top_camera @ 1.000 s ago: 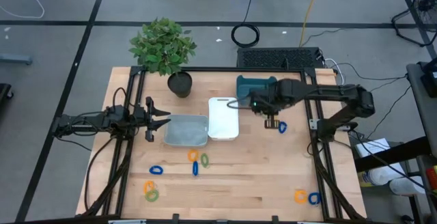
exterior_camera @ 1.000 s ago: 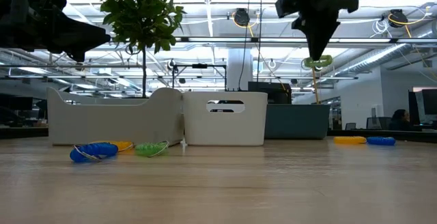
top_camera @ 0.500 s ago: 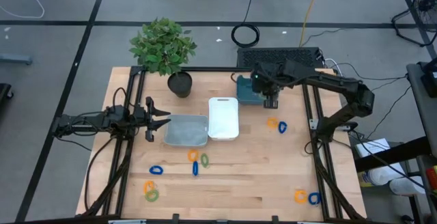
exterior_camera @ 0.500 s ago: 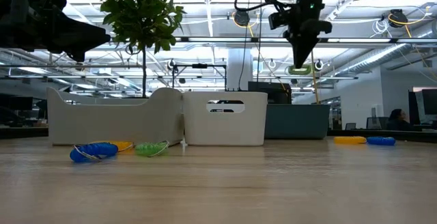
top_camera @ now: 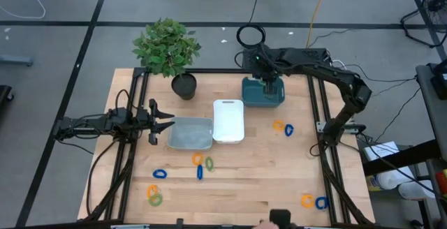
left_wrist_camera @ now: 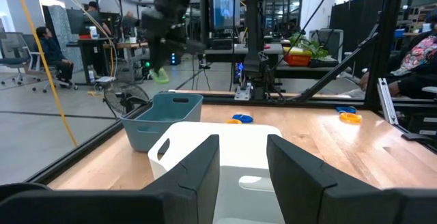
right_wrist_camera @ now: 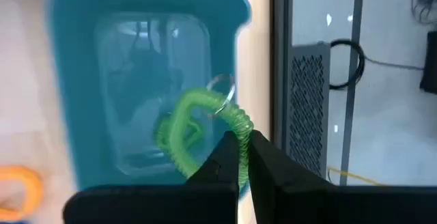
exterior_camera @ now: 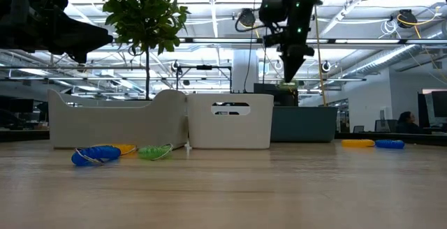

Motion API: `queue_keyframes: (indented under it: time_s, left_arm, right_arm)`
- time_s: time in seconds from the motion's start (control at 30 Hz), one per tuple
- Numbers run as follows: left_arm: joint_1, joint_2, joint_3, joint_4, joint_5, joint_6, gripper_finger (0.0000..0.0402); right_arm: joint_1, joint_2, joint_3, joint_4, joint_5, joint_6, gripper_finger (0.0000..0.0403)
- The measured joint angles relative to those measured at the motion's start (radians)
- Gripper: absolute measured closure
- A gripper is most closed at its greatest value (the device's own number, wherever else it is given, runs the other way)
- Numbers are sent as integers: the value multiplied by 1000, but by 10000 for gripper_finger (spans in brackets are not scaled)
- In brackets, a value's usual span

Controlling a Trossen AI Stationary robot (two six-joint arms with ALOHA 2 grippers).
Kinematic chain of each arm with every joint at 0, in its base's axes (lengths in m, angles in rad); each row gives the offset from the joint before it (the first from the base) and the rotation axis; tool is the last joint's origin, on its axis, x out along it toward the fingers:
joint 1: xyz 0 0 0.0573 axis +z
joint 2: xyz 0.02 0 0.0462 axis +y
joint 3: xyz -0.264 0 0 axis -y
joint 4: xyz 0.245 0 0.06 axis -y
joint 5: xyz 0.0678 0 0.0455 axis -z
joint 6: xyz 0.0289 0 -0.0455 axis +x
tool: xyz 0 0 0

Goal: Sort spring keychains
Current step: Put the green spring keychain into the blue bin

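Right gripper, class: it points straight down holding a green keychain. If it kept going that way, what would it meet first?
Most likely the teal bin: the right gripper, shut on the green spring keychain, hangs directly above its open inside, though the height above it is unclear.

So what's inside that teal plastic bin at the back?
The teal plastic bin looks empty on its visible floor. The right gripper holds a green coiled keychain above it, covering part of the bottom.

Green spring keychain [right_wrist_camera: 198, 125]; teal bin [top_camera: 262, 93]; white tray [top_camera: 228, 121]; grey tray [top_camera: 190, 133].
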Motion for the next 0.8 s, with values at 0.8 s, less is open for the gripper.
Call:
queue_keyframes:
  time_s: [0.8]
  left_arm:
    - [0,0,0,0,0,0,270]
  right_arm:
    - [-93,130,-125,113,-78,-20,403]
